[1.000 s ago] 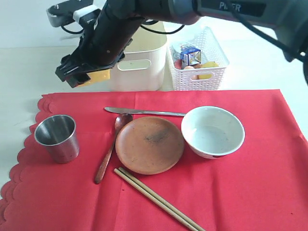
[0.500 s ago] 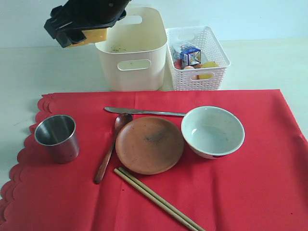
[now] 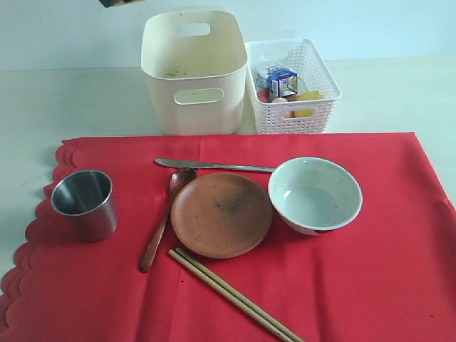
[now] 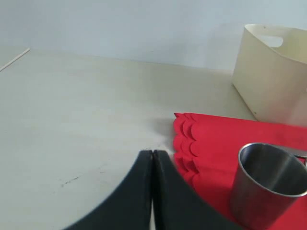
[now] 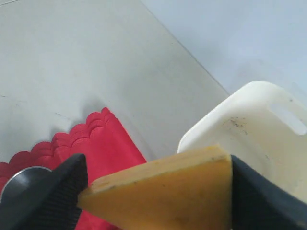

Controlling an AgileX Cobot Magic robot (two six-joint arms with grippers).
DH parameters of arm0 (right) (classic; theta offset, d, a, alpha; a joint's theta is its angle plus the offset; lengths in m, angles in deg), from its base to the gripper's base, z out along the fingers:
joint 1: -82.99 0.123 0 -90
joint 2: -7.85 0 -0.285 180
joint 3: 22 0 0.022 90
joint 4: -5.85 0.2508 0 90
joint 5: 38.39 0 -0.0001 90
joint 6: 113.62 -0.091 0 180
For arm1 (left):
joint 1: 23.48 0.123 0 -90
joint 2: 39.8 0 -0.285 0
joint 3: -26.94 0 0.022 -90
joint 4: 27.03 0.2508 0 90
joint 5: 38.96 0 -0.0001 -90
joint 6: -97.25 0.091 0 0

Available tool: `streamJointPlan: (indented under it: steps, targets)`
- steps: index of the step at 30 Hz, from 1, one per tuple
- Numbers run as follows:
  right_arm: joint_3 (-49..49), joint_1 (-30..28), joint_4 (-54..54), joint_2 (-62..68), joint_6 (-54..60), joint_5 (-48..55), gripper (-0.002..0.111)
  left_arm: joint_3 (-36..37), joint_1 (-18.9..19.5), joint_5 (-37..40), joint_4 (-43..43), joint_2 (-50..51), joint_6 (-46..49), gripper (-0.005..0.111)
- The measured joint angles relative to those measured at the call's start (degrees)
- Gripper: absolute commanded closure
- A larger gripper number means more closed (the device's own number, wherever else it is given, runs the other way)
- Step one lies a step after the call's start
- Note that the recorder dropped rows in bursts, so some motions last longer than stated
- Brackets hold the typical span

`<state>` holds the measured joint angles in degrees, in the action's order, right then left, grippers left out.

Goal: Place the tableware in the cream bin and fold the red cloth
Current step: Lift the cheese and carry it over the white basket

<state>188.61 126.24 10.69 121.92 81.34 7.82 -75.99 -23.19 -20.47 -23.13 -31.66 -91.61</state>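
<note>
Basically we're at clearing, nothing binned: steel cup point(image 3: 84, 203), plate point(image 3: 221, 214), bowl point(image 3: 315, 194), spoon point(image 3: 165, 214), knife point(image 3: 214, 166) and chopsticks point(image 3: 231, 296) sit on the red cloth point(image 3: 370, 271) before the cream bin point(image 3: 192, 71). Near that bin our right claw point(image 5: 153, 191) pinches a cheese wedge point(image 5: 168, 179); our left claw point(image 4: 152, 158) is pressed together. Next we'd shed the wedge, then open over the cup.

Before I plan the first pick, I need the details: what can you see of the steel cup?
The steel cup is a plain, handleless tumbler of shiny grey metal that narrows slightly toward its base. It stands upright, mouth up, and looks empty inside. It sits on the red cloth close to the scalloped edge, at the left of the exterior view, clearly apart from the wooden spoon. Only the cloth beneath touches it.
</note>
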Motion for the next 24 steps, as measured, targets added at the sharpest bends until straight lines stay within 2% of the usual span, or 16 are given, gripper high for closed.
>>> streamJointPlan:
  steps: [6,24]
  targets:
    - [0.0,-1.1,-1.5,-2.9,-0.6,1.0,0.108,0.0,0.0,0.0,0.0,0.0,0.0,0.106]
    - [0.0,-14.3,-1.8,-5.5,-2.9,5.5,0.108,0.0,0.0,0.0,0.0,0.0,0.0,0.106]
